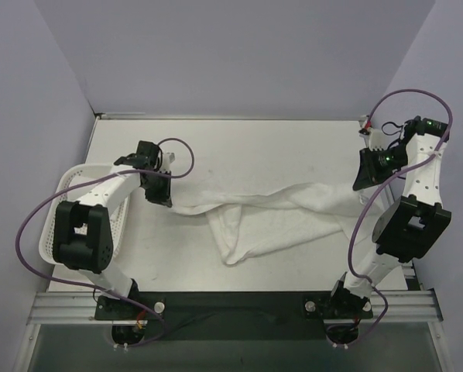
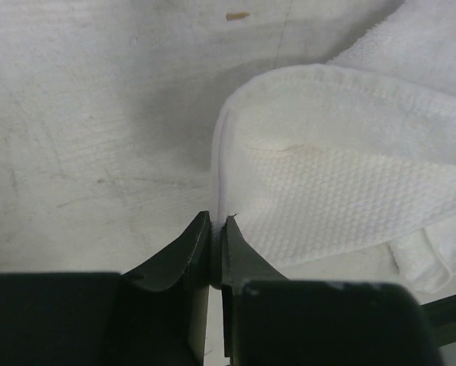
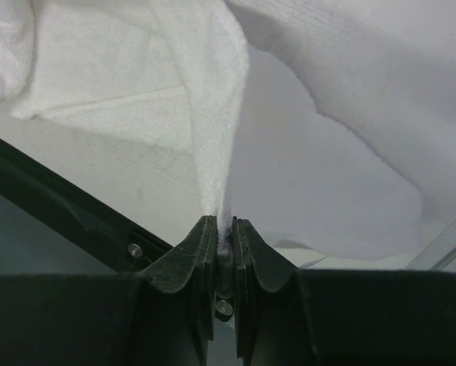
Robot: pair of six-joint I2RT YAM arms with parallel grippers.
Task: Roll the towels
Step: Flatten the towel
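One white terry towel (image 1: 270,217) lies crumpled across the table, stretched between my two grippers. In the top view my left gripper (image 1: 159,198) is at the towel's left end, next to the basket. The left wrist view shows its jaws (image 2: 217,223) pinched together on the thin hem of the towel (image 2: 327,191), which curls away to the right. My right gripper (image 1: 363,183) is at the towel's right end, raised off the table. In its wrist view that gripper (image 3: 225,226) is shut on a bunched corner of the towel (image 3: 136,76), which hangs away from it.
A white perforated basket (image 1: 67,187) stands at the left edge, under the left arm. Grey walls close in the table on three sides. A black strip and a metal rail (image 1: 231,306) run along the near edge by the arm bases.
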